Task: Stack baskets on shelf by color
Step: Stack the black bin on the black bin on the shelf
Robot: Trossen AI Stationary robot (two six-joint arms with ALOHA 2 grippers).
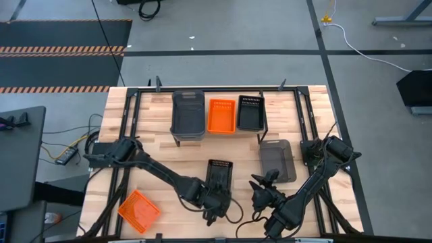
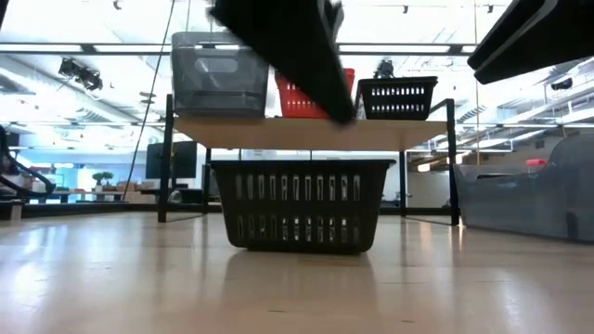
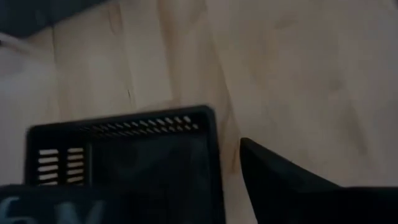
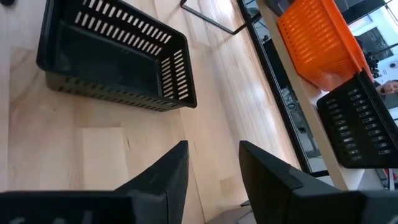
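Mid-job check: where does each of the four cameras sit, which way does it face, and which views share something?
High: overhead, looking down; both arms, shelf, orange basket on table.
Low: tabletop level, facing the shelf; black basket in front, dark arm parts above.
Left wrist: over the table, looking down on black basket; one dark finger.
Right wrist: looks across at black basket; right gripper open.
Shared: the same black basket shows in all four.

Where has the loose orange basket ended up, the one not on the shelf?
In the high view, the loose orange basket lies tilted on the tabletop at its near-left corner, beside the left arm and well apart from the shelf.
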